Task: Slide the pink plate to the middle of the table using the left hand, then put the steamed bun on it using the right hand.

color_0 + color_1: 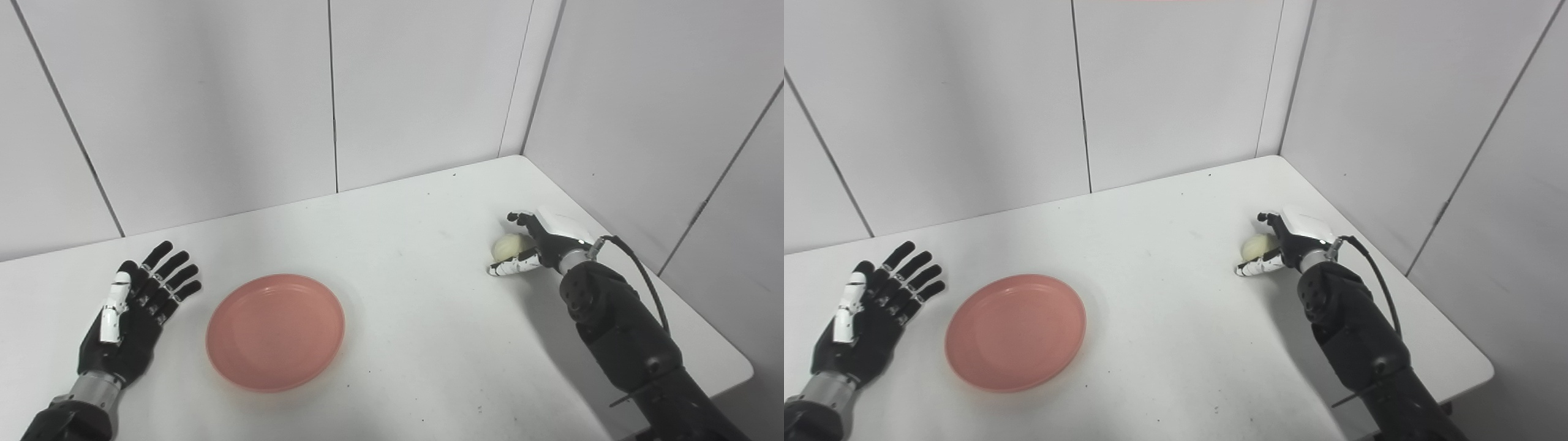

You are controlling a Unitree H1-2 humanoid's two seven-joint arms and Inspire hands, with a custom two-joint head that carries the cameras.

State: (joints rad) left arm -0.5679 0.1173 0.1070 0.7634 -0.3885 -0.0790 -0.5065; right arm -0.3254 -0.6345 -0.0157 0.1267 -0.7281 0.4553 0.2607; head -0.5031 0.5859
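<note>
The pink plate [275, 331] lies flat and empty on the white table [416, 343], left of the table's middle. My left hand [131, 312] rests open and palm up on the table just left of the plate, a small gap apart from its rim. The pale steamed bun [509, 246] sits at the right side of the table. My right hand [542, 245] is still open around it, fingers behind it, thumb in front. The bun looks to be at table level.
White wall panels close off the back and the right side, meeting at the far right corner [520, 153]. The table's right edge [692, 294] runs just beside my right forearm. A black cable [643, 275] loops off the right wrist.
</note>
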